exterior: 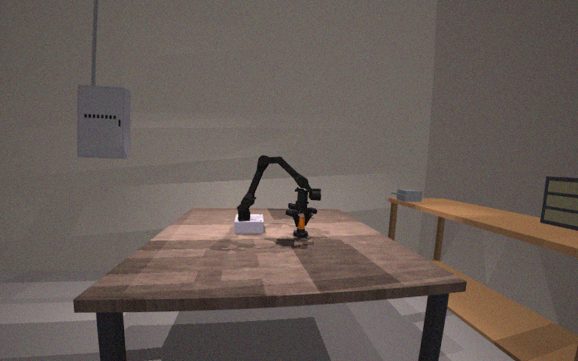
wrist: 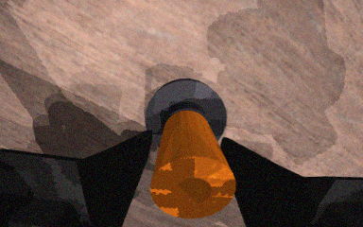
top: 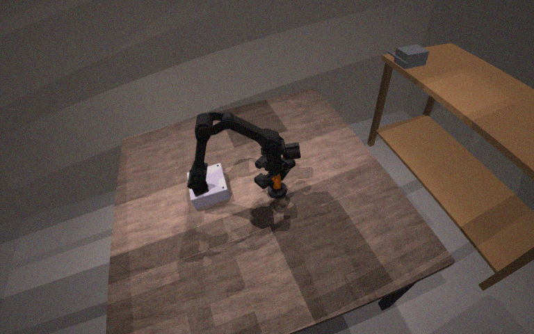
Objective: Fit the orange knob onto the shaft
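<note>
Orange cylindrical knob [top: 277, 181] [exterior: 301, 222] [wrist: 193, 165] stood between the spread black pincer [top: 271, 179] [exterior: 301, 226] [wrist: 187, 139], above the dark round pedestal [top: 277, 191] [exterior: 300, 234] [wrist: 158, 101], presumably released to finish seating.

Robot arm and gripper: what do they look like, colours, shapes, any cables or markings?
The arm is matte black, with slim links and chunkier rounded joints. The gripper is black too, its two fingers wedge-shaped, tapering towards the tips. I can make out no cables or markings on either.
</note>
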### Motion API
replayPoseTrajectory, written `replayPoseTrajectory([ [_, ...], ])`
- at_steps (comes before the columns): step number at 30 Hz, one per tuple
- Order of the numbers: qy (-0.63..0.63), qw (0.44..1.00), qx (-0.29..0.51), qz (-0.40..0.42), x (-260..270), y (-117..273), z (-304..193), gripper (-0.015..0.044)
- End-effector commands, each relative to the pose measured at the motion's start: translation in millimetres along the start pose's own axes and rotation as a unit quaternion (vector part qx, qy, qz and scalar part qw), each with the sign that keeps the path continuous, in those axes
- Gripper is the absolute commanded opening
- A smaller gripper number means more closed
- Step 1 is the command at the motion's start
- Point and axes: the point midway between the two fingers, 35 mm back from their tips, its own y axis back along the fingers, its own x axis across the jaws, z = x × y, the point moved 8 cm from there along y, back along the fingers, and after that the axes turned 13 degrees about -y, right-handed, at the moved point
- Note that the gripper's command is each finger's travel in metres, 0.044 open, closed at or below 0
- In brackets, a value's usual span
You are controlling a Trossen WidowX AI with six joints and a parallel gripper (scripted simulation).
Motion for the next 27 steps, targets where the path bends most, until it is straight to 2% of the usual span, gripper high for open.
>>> replayPoseTrajectory([
  [1, 0.001, 1.000, 0.000, -0.001, -0.1, 0.2, 0.0, 0.0368],
  [4, 0.001, 1.000, 0.000, -0.001, -0.1, 0.2, 0.0, 0.0440],
  [11, 0.001, 1.000, 0.000, -0.001, -0.5, 2.7, -0.2, 0.0440],
  [18, 0.000, 1.000, 0.000, 0.000, -0.6, 93.4, -0.6, 0.0440],
  [27, 0.000, 1.000, 0.000, -0.001, -4.4, 96.0, -2.4, 0.0440],
])
